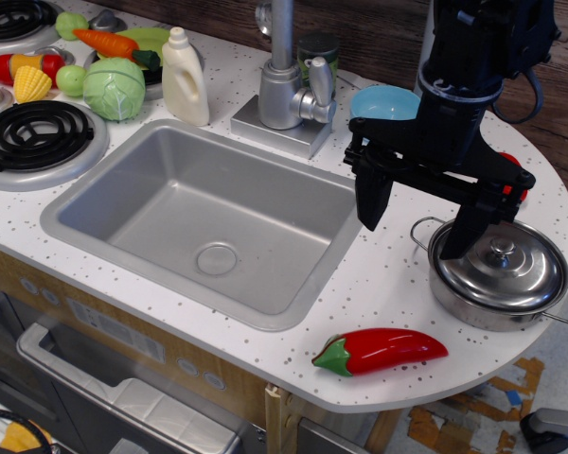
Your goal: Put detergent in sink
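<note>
The detergent (184, 78), a cream-white toy bottle with a white cap, stands upright on the counter just behind the sink's far-left corner, next to a green cabbage (114, 88). The sink (123, 219) is a grey metal basin with a round drain, and nothing lies in it. My gripper (418, 218) hangs open and empty over the counter to the right of the sink, beside the steel pot, far from the detergent.
A lidded steel pot (500, 272) stands at the right, a red pepper (383, 351) lies near the front edge. The faucet (286, 80) and a blue bowl (383, 101) stand behind the sink. Stove burners (38, 132), carrot (112, 43) and corn (30, 83) are at left.
</note>
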Controlling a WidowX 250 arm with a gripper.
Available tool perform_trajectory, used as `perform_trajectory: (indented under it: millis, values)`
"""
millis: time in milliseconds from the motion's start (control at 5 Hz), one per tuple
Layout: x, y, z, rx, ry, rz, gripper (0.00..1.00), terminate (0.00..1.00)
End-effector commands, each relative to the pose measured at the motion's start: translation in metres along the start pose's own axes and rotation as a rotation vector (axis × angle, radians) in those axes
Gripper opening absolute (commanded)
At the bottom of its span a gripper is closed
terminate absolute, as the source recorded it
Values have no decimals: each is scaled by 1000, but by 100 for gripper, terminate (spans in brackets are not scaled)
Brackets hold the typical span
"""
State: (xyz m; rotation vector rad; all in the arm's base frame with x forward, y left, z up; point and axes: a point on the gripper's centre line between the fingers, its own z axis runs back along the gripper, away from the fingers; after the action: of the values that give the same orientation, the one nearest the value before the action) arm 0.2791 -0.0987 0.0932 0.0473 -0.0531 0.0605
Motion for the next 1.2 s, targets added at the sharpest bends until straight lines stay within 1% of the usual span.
perform_trajectory:
  millis: [0, 200, 400, 600, 800, 1000]
  values:
    - [0, 0, 0, 0, 0, 0, 100, 0]
    - [-8, 39, -2, 55, -39, -251, 100, 0]
    - [-1, 81, 9, 55, -4, -506, 100, 0]
    - [22, 125, 22, 172, 42, -768, 100, 0]
    - [48, 162, 31, 265, 114, -1034, 100, 0]
    - [71, 192, 27, 394, 143, -1286, 100, 0]
